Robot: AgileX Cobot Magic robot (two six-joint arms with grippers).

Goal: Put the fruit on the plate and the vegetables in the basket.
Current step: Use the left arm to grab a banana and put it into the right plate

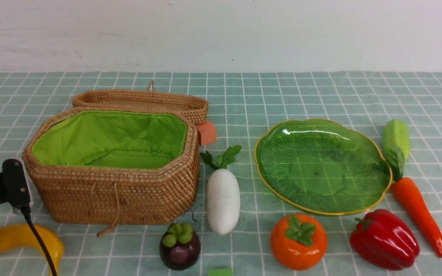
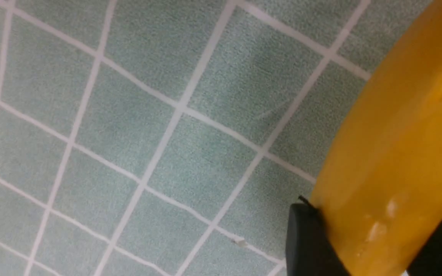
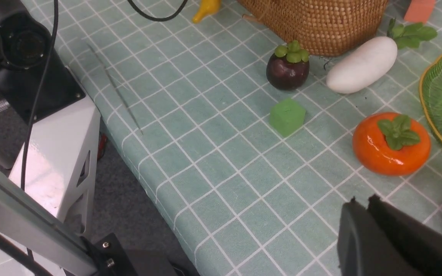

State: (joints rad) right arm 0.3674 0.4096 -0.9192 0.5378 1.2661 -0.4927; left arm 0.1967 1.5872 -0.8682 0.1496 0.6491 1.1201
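Since the banana (image 1: 25, 239) lies at the near left corner of the cloth, in front of the basket (image 1: 113, 191) and well apart from the plate (image 1: 322, 168), it falls to the left arm. The left gripper (image 2: 374, 245) is clamped crosswise on its yellow body, a dark finger (image 2: 309, 237) pressed to each side (whether the fruit is clear of the cloth I cannot tell from here). A grip across the curve, I'd judge, keeps the slick shape from swivelling on the way over.

The plate sits bare on the right, so the carry must cross the radish (image 1: 223, 199), which lies just beside the basket's right wall. The mangosteen (image 1: 180, 246) and persimmon (image 1: 298, 241) wait along the near edge, the persimmon just in front of the plate.

The basket stands with its lid (image 1: 140, 100) thrown back and its green lining empty, ready for the vegetables. The bell pepper (image 1: 384, 239), carrot (image 1: 416, 211) and gourd (image 1: 396, 138) are on the plate's right side.

The right gripper (image 3: 366, 230) hangs above the near cloth beside the pepper, jaws pressed together on nothing, probably kept back out of the way.
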